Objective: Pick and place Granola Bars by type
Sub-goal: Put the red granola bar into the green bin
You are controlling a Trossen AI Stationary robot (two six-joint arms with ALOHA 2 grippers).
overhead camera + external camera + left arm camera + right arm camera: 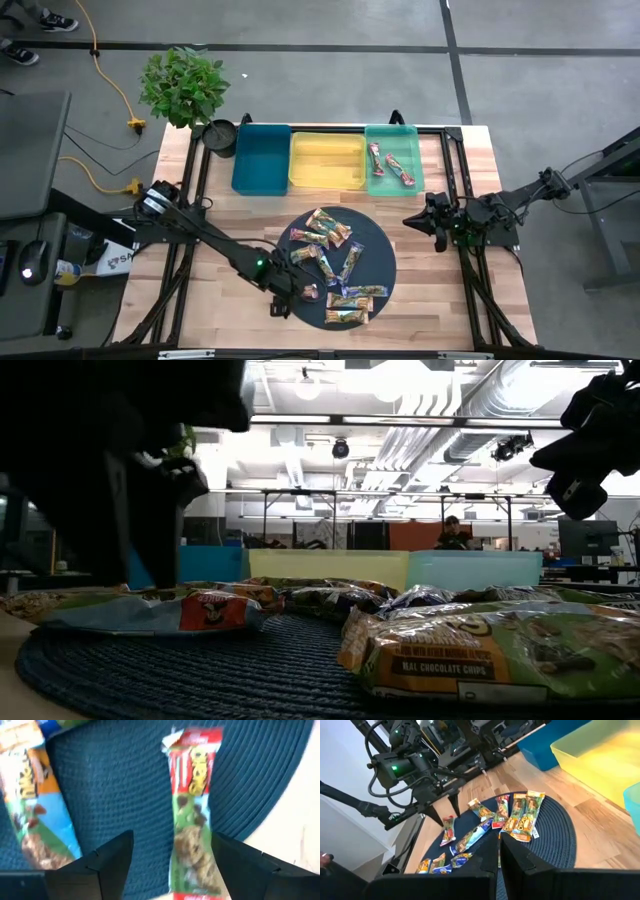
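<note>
From above, the left arm reaches in from nine o'clock across the wooden table (445, 300) to the dark round mat (385, 262). The left gripper (306, 291) hangs over the mat's seven o'clock edge with its fingers (112, 860) spread apart, straddling a red-and-green wrapped bar (192, 815) that lies flat on the weave between them; nothing is clamped. A blue-and-orange bar (37, 805) lies just beside it on the mat.

The rest of the Granola Bars (335, 262) are scattered over the mat, from a cluster near twelve o'clock (327, 228) to a pair at six o'clock (352, 305). From table height, one with a chocolate-chip label (500, 650) sits nearest the camera.

At twelve o'clock from the mat stand three bins in a row: teal bin (261, 158), yellow bin (327, 160) and green bin (393, 158). Two bars (392, 166) lie in the green one; I see none in the other two.

Beyond the teal bin, at the table's eleven o'clock corner, is a potted plant (185, 88).

At three o'clock, the right gripper (436, 228) waits above bare table, off the mat, its fingers pressed together and holding nothing.
</note>
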